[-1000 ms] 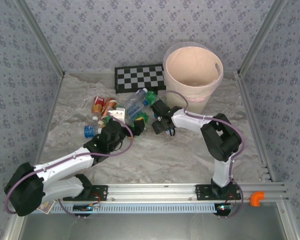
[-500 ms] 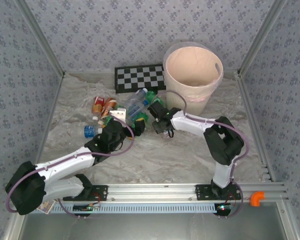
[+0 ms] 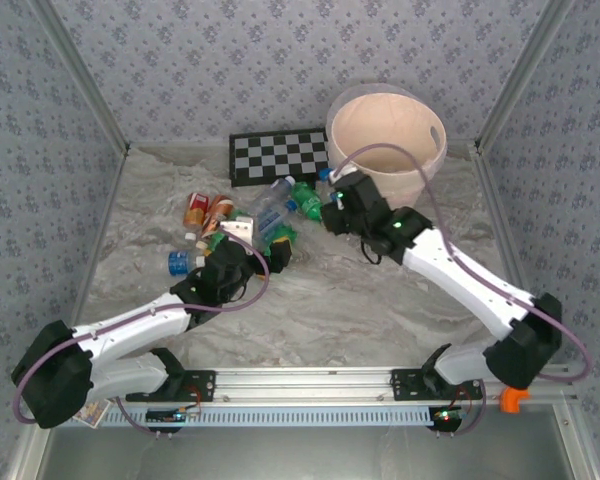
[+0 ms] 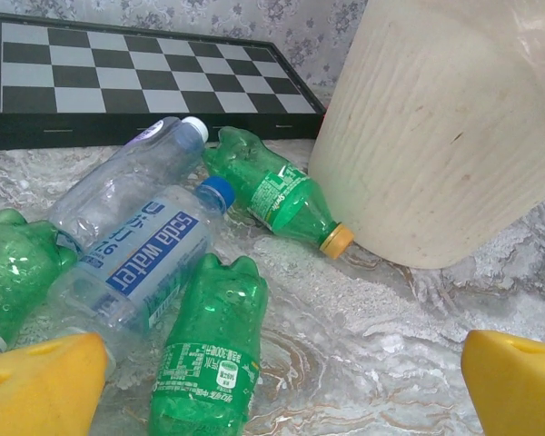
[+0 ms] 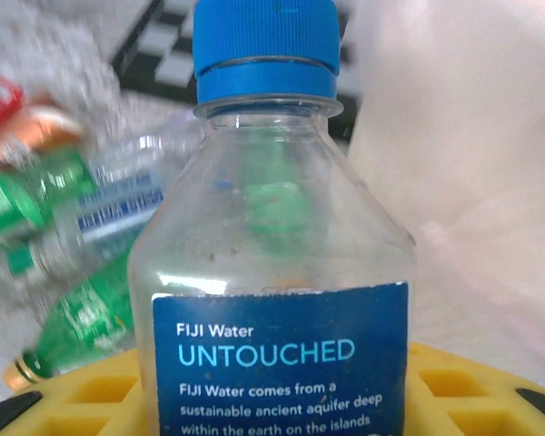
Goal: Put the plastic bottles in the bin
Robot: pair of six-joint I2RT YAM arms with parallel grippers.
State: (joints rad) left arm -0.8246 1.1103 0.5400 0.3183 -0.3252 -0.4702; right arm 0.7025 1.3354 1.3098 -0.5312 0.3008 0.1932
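Right arm is holding one bottle beside the bin; the left is facing the heap.
The right pincer (image 3: pixel 332 203) is clenching a clear plastic bottle with a blue cap and blue label (image 5: pixel 272 272), cap pointing out past the fingers, just beside the near-left wall of the large round peach-cream bin (image 3: pixel 410 190) toward the desk's far-right corner. The bin's mouth is sitting above and to the pincer's right, so I reckon a lift over the rim is needed. The left pincer (image 4: pixel 282 386) is hanging released before the other bottles; a green plastic bottle (image 4: pixel 209 354) is lying straight ahead, its long axis running away from the pincer.
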